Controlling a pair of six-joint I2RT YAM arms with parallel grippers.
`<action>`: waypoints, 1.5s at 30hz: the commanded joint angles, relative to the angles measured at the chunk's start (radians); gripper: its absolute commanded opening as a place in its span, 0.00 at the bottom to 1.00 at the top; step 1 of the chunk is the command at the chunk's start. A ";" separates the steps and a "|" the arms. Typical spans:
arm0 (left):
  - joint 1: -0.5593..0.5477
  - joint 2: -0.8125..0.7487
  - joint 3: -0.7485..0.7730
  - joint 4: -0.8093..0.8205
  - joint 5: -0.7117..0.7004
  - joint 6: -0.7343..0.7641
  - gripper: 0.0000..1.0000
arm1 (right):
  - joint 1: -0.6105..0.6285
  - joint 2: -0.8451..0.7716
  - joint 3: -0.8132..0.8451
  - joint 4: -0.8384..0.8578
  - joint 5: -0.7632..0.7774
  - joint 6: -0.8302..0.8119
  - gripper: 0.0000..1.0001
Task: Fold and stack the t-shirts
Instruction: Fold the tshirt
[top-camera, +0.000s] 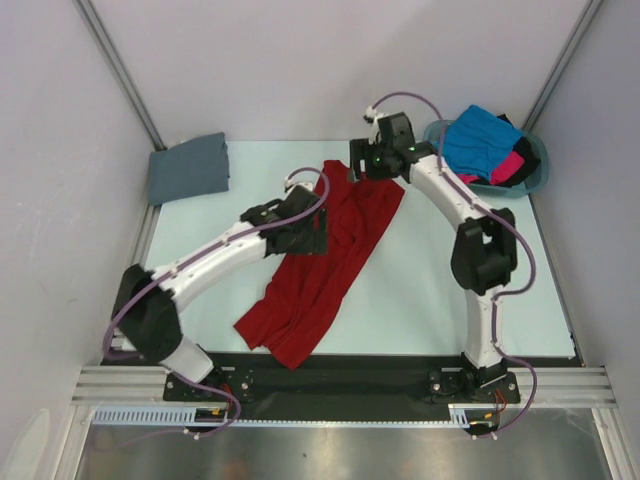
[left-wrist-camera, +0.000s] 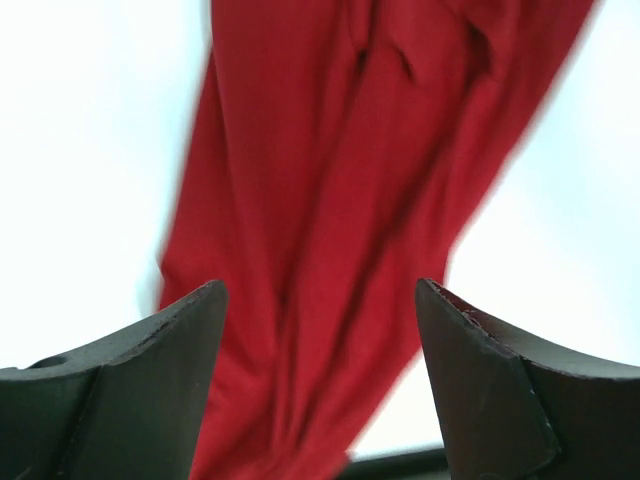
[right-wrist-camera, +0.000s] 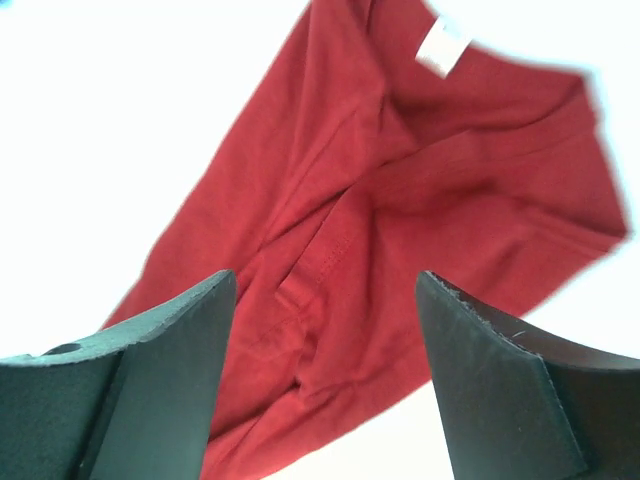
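Red t-shirt (top-camera: 325, 270) lies bunched in a diagonal strip mid-table, collar toward 1 o'clock, hem toward 7. Left gripper (left-wrist-camera: 320, 300) hovers over its middle, jaws wide apart, holding nothing; right gripper (right-wrist-camera: 325, 285) likewise wide and empty over the collar end. Risk: cloth is layered and twisted, so a pinch likely catches several plies or misses the edge, skewing the fold. Grey t-shirt (top-camera: 188, 168) sits folded at 10 o'clock; basket (top-camera: 543, 160) at 2 o'clock holds more.

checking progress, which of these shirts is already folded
The grey t-shirt at the table's far left corner: it lies as a flat, neat rectangle. The red t-shirt sprawls crumpled mid-table; the blue, pink and black ones sit bunched in the basket.
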 joint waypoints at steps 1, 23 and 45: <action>0.010 0.123 0.111 -0.062 -0.115 0.165 0.81 | 0.005 -0.104 -0.024 0.009 0.119 -0.004 0.79; -0.065 0.243 -0.083 -0.008 -0.066 0.265 0.78 | 0.074 0.204 0.028 -0.137 0.394 0.098 0.75; -0.270 0.389 -0.117 0.243 0.476 0.015 0.72 | 0.102 0.608 0.584 -0.304 0.110 0.016 0.78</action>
